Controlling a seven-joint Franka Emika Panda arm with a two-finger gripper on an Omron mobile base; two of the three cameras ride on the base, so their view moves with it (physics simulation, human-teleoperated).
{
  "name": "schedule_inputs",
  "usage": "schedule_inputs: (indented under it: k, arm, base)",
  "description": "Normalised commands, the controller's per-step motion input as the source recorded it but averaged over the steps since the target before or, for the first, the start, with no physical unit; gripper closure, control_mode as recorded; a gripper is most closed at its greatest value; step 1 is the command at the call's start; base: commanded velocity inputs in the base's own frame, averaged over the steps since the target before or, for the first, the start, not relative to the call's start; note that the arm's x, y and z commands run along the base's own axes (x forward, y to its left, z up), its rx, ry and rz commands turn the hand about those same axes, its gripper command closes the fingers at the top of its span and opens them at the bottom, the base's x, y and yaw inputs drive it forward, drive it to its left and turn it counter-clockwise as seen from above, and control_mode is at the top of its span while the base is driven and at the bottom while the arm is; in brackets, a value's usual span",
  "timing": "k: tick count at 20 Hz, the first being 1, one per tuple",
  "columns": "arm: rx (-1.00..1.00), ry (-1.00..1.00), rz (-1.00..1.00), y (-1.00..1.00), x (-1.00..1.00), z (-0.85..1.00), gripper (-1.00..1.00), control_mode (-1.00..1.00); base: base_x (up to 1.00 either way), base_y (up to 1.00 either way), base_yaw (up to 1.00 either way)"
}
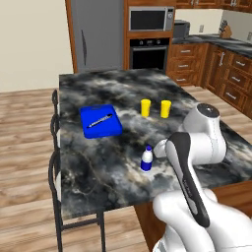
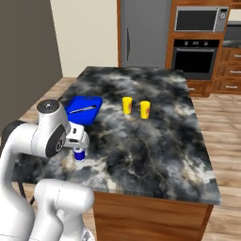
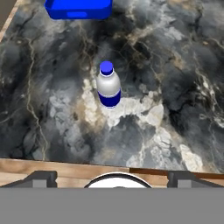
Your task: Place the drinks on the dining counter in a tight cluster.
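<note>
- The gripper sits nearest of all, above the near edge of the dining counter; in the hand view its two dark finger tips stand at opposite sides of the frame, spread wide apart with nothing between them.
- Just past that near edge, the small white bottle with blue cap and blue label stands upright on the marbled top, on a pale patch of the stone. It is apart from the gripper and not touched by it.
- In the right base view the same bottle is partly hidden behind the arm's wrist, so that its blue lower part alone shows.
- In the hand view the bottle stands about midway between the lines of the two finger tips, farther in over the stone.
- Farther back and to the left lies a blue tray, flat on the counter, with a dark slender utensil lying slantwise on it; what tool it is I cannot tell.
- To the right of the tray, at about the same depth, two yellow cups stand upright side by side, near each other but not touching.
- Dark metal bar stools line the counter's left side.
- Beyond the counter's far end stand a grey refrigerator and, to its right, a built-in oven with a microwave above it in wooden cabinetry.
</note>
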Motion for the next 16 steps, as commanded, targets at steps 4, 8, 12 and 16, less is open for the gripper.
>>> schedule_inputs:
  k: [4,8,12,16]
  arm:
    - [0.0,0.0,0.0,0.0,0.0,0.0,-1.0,1.0]
    - [0.0,0.0,0.0,0.0,0.0,0.0,-1.0,1.0]
    - [0.0,0.0,0.0,0.0,0.0,0.0,-1.0,1.0]
    - [0.0,0.0,0.0,0.0,0.0,0.0,-1.0,1.0]
  base:
    - [-0.23,-0.09,-0.06]
    - [-0.81,-0.61,-0.22]
    - [-0.44,-0.54,-0.34]
    - [0.21,-0.4,-0.62]
